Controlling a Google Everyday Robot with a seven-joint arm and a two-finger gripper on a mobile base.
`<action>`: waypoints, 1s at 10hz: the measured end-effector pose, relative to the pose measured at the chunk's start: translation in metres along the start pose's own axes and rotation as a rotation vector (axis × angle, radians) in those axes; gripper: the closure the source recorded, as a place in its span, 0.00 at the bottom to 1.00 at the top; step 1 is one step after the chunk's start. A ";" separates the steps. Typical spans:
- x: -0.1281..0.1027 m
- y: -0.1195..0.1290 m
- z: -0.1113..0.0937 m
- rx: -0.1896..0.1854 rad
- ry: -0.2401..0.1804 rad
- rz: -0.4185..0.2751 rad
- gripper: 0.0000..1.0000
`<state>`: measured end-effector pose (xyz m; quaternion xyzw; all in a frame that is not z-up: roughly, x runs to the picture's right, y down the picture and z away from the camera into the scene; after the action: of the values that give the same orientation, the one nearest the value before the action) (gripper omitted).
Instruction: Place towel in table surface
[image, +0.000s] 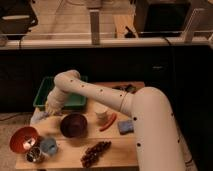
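The towel (38, 118) is a pale, crumpled cloth at the left edge of the wooden table (70, 159), in front of the green tray. My gripper (48, 110) is at the end of the white arm that reaches across the table from the right. It sits right over the towel and is shut on its upper part. The towel hangs below it, at about the height of the table top. The gripper's tips are hidden by the cloth.
A green tray (46, 90) stands at the back left. On the table are a purple bowl (73, 125), a red bowl (23, 139), a blue cup (48, 146), a metal cup (34, 155), a white cup (101, 111), a red chili (107, 122), a blue sponge (126, 126) and grapes (95, 153).
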<state>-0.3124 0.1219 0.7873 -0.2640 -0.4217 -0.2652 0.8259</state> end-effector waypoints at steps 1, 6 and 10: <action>0.007 0.001 0.006 -0.012 -0.002 0.013 0.98; 0.029 0.001 0.027 -0.075 0.002 0.062 0.50; 0.029 0.000 0.029 -0.102 0.024 0.067 0.20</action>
<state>-0.3136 0.1351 0.8264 -0.3165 -0.3885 -0.2618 0.8248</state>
